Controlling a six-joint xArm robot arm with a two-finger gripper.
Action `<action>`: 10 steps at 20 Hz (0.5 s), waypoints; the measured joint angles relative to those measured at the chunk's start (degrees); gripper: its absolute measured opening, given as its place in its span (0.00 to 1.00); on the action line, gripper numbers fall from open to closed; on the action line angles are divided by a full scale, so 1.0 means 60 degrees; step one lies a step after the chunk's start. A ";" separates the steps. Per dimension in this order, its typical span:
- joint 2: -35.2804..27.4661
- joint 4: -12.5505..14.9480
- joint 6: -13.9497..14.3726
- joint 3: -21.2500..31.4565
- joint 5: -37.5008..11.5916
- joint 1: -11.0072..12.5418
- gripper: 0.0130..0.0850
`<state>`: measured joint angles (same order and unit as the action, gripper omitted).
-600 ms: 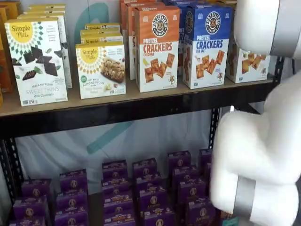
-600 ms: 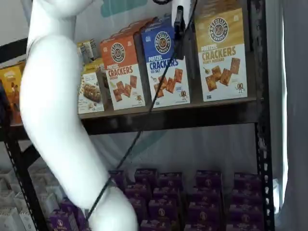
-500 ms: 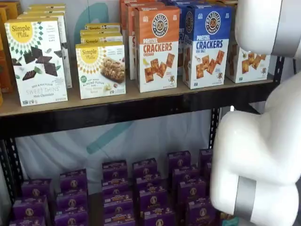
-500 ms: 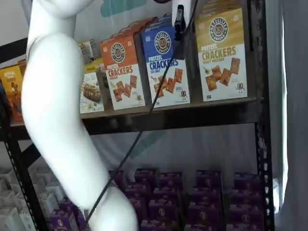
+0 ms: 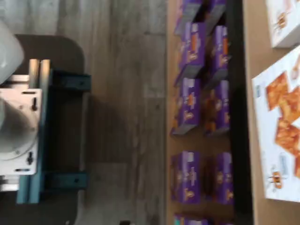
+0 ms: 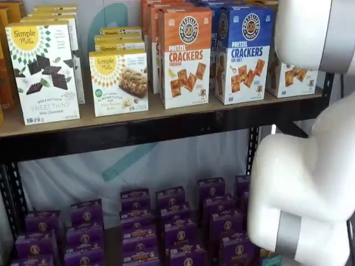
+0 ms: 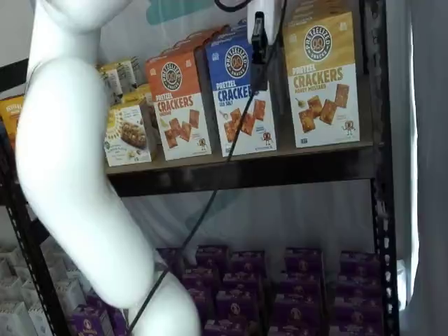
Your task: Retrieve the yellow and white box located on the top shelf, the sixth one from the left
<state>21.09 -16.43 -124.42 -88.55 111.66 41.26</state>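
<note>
the yellow and white box (image 7: 323, 77) stands upright at the right end of the top shelf (image 7: 280, 168), front face out, with its yellow top, round dark logo and pictured brown crackers plain to see. just beside it on its left stands the blue sea salt carton (image 7: 241, 91), then the orange cheddar carton (image 7: 176, 101). in the other shelf view the white arm (image 6: 310, 183) covers most of that box, only its lower white part (image 6: 291, 77) showing.

the gripper (image 7: 259, 35) hangs from the top edge in a shelf view, in front of the gap between the blue carton and the yellow one. it shows side-on as one dark finger with a cable beside it, so the gap itself is hard to make out; it appears closed or nearly so, with nothing between the fingers.

on the lower level sit rows of small purple boxes (image 6: 172, 221). the wrist view, turned on its side and blurred, catches those purple boxes (image 5: 197, 93) and a white cracker-printed carton face (image 5: 279, 136).
</note>
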 joint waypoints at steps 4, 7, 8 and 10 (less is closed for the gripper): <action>0.0238 -0.1236 -0.0075 0.0236 -0.0507 0.0640 1.00; 0.0422 -0.2274 -0.0138 0.0458 -0.0988 0.1154 1.00; 0.0463 -0.2498 -0.0166 0.0503 -0.1124 0.1273 1.00; 0.0544 -0.2869 -0.0227 0.0611 -0.1403 0.1461 1.00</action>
<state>24.36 -33.65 -125.79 -84.89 103.24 50.03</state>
